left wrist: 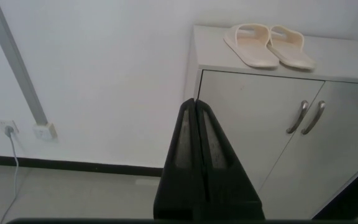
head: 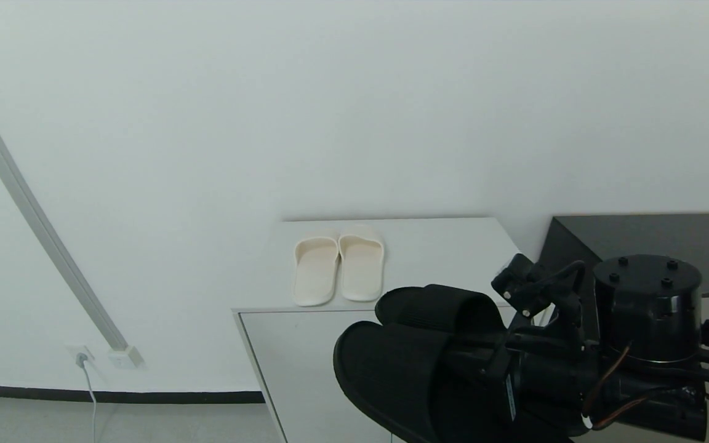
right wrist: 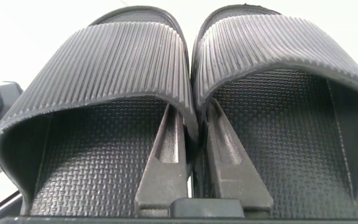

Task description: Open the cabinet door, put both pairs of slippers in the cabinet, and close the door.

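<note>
A pair of cream slippers (head: 338,264) (left wrist: 269,45) lies side by side on top of the white cabinet (head: 440,246) (left wrist: 247,124). Its two doors are closed, with two metal handles (left wrist: 306,117) close together at the middle. My right gripper (right wrist: 194,118) is shut on a pair of black slippers (head: 404,357) (right wrist: 104,68), one finger inside each, pinching their adjoining sides. It holds them in the air before the cabinet's front. My left gripper (left wrist: 195,102) is shut on nothing, low and off to the cabinet's left.
A grey conduit (head: 28,209) runs diagonally down the white wall to a junction box, beside a wall socket (head: 80,355) with a cable. A dark surface (head: 650,237) stands to the right of the cabinet. Bare floor lies at lower left.
</note>
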### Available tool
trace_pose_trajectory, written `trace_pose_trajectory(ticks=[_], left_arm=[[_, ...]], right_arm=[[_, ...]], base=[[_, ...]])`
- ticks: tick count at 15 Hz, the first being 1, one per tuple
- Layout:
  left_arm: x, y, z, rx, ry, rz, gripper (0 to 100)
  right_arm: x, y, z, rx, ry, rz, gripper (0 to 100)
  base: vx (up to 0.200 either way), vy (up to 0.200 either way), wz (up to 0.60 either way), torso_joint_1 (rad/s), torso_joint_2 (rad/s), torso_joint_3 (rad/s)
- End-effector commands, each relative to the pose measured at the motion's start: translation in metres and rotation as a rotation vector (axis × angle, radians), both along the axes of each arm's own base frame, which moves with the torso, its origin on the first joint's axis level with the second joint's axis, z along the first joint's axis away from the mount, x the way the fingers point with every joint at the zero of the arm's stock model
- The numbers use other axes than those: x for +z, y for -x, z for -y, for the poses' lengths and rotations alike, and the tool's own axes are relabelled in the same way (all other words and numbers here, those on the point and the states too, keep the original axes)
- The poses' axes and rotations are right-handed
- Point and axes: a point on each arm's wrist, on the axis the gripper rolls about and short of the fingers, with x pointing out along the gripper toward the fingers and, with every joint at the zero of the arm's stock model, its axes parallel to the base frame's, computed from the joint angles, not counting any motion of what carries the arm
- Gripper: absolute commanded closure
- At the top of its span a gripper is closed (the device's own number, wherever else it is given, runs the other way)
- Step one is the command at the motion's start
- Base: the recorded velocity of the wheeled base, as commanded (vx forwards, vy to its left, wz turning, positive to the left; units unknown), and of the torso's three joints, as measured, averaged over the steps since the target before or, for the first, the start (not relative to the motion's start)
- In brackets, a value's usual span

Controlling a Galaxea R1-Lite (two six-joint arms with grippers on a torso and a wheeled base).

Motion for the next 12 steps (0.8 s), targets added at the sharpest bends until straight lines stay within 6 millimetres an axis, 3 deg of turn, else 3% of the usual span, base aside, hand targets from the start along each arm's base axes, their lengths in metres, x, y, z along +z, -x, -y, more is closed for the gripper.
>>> trace_pose_trajectory(ticks=[1,5,12], left_arm=[[0.000,0.000,0.000,0.001,0.000,0.000,100],[0.000,0.000,0.000,0.001,0.000,0.000,100],[0.000,0.000,0.000,0.002,0.000,0.000,100]], right_arm=[[-0.002,0.000,0.000,0.002,0.003,-0.004,100],[-0.006,0.006,0.000,0.028,0.012,-0.019,100],[-0.011,0.015,0.003,0.068,0.030,-0.028,100]], base=[[0.000,0.000,0.00,0.000,0.00,0.000],[0.000,0.000,0.00,-0.095,0.23,0.124],[0.000,0.000,0.00,-0.195,0.45,0.252]])
